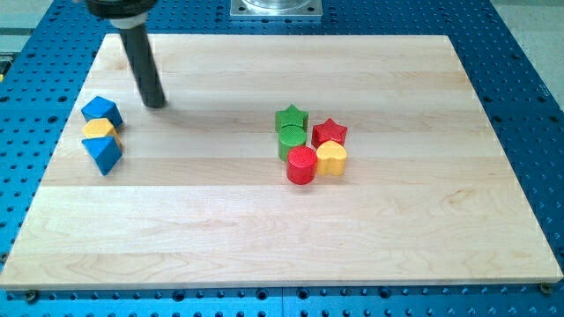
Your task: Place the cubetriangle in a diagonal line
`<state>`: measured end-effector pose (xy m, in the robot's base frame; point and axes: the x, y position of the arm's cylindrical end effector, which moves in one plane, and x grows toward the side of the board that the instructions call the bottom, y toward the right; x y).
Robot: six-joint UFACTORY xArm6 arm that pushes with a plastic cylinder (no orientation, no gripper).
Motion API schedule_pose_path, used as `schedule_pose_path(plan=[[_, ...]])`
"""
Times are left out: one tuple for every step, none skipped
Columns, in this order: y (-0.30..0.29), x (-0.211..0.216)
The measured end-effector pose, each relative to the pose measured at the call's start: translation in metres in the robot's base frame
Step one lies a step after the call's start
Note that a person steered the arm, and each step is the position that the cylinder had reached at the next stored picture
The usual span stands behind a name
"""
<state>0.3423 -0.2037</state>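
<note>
A blue cube (101, 110), a yellow block (100, 130) and a blue triangle block (104, 153) stand touching in a near-vertical row at the board's left edge. My tip (156, 103) rests on the board just right of the blue cube, a short gap apart from it. Near the middle, slightly to the view's right, a tight cluster holds a green star (291, 117), a green cylinder (293, 139), a red star (330, 132), a red cylinder (301, 165) and a yellow heart (331, 158).
The wooden board (264, 238) lies on a blue perforated table (529, 106). A metal mount plate (276, 9) sits at the view's top centre, beyond the board's far edge.
</note>
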Motion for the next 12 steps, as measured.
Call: schedule_pose_path(plan=[[-0.033, 0.027], [-0.046, 0.106], [-0.056, 0.115], [-0.054, 0.068], [-0.100, 0.035], [-0.101, 0.075], [-0.101, 0.156], [-0.101, 0.179], [-0.098, 0.198], [-0.049, 0.208], [-0.016, 0.185], [0.000, 0.163]])
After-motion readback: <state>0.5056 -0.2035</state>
